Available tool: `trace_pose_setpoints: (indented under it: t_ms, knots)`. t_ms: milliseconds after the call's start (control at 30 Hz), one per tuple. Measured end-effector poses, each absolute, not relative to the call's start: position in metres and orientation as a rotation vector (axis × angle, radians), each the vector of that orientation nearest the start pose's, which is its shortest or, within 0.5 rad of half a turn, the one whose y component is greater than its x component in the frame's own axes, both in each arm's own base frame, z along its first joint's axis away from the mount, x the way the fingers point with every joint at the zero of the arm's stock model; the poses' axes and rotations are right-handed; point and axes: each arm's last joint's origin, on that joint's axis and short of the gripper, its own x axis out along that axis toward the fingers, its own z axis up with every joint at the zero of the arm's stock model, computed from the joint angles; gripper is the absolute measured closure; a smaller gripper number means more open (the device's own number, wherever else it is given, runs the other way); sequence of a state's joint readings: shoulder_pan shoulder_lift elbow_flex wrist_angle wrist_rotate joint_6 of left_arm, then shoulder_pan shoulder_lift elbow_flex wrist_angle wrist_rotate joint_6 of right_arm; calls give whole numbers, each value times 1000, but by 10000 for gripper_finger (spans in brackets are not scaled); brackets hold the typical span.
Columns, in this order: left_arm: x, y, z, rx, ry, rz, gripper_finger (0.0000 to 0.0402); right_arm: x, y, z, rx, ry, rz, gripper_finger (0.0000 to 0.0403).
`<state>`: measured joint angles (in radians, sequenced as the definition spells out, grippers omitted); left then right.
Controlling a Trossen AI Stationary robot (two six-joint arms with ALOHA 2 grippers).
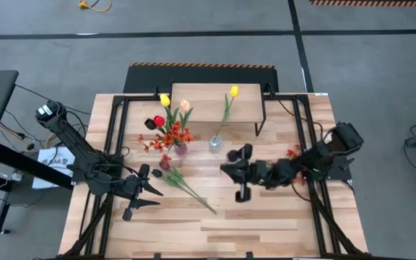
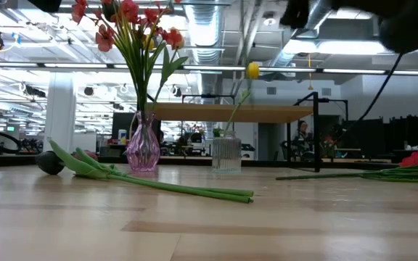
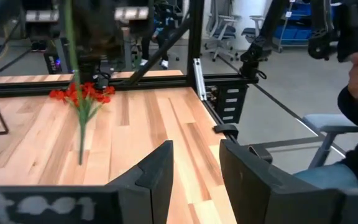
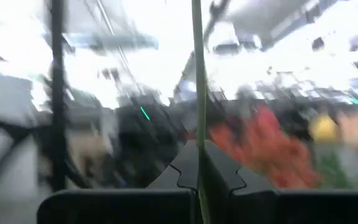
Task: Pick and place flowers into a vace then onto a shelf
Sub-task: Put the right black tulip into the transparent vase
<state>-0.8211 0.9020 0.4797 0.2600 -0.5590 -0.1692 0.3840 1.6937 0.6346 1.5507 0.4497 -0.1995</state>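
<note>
Pink glass vase (image 2: 143, 148); clear ribbed vase (image 2: 227, 154); yellow tulip (image 1: 234, 91); orange-red spray (image 1: 175, 136); green stems (image 2: 167, 185); light wood shelf (image 1: 204, 101).

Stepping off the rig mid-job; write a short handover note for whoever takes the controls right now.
Right gripper: shut on a green stem, raised over the table's middle.
Left gripper: open, empty, raised over the table's left front.
Pink vase: holds a mixed bouquet, on the table before the shelf.
Clear vase: holds one yellow tulip.
Loose: two dark-headed tulips lying on the table; orange-red spray at the right side.
Left: seat the held stem, add the loose flowers, lift the vases onto the shelf.
</note>
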Motion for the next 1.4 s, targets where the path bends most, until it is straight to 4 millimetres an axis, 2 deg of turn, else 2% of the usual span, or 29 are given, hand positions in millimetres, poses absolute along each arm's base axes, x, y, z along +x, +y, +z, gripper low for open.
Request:
trace_pose_setpoints:
  t_ms: [33, 100, 200, 233, 300, 533, 700, 1033, 1400]
  knots:
    - [144, -132, 250, -63, 146, -242, 283, 291, 96, 223, -4, -410, -128, 403]
    - [145, -132, 250, -57, 143, -230, 283, 296, 80, 226, 40, -461, -160, 403]
    - [145, -132, 250, -56, 142, -223, 283, 307, 61, 218, 8, -418, -178, 403]
    - [145, -132, 250, -55, 143, -222, 283, 309, 55, 222, 8, -442, -185, 403]
    - [145, -132, 250, -51, 145, -222, 283, 309, 42, 229, 32, -495, -206, 403]
    - [144, -132, 248, -41, 156, -221, 283, 313, 3, 228, 45, -498, -297, 403]
    - [144, -132, 248, -42, 156, -221, 283, 313, -17, 227, 54, -502, -357, 403]
    - [145, -132, 248, -26, 153, -220, 283, 313, -38, 222, 80, -480, -418, 403]
    - [145, -132, 249, -25, 153, -219, 283, 315, -39, 217, 94, -420, -420, 403]
